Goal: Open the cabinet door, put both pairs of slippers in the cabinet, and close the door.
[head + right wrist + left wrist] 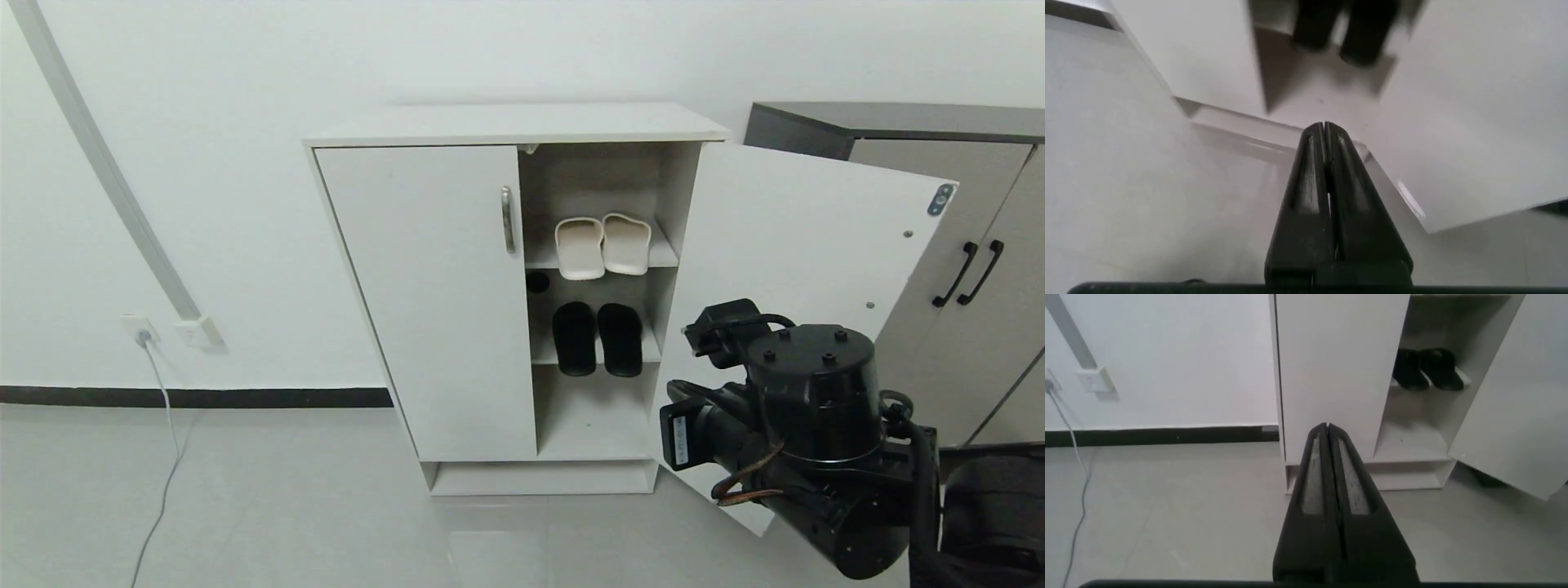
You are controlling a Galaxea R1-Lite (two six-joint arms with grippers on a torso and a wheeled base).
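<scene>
Nearest in, both arms carry nothing. The right end effector [1325, 131] has its two fingers pressed together with no gap and hangs low over the floor [286, 506], just in front of the cabinet's base and beside the lower corner of the open door [800, 237]. The left end effector [1327, 429] is likewise pinched flat and empty, held farther back and pointed toward the closed left door [424, 302] with its metal handle [508, 219]. Beyond them the white cabinet [506, 122] stands against the wall, its right door swung wide on its hinges toward the grey cupboard [980, 269] beside it. Inside the exposed right half, the black slippers [598, 337] sit side by side on the middle shelf, and the cream slippers [602, 243] sit side by side on the shelf above; the bottom compartment holds nothing I can make out. No footwear lies on the floor in front. Judging from this, the opening and both loading steps look finished, and what is left is the closing: the right arm appears best placed, near the door's free edge, to push the panel round until it meets the cabinet front. At the far left a wall socket [139, 327] feeds a cable down to the floor.
</scene>
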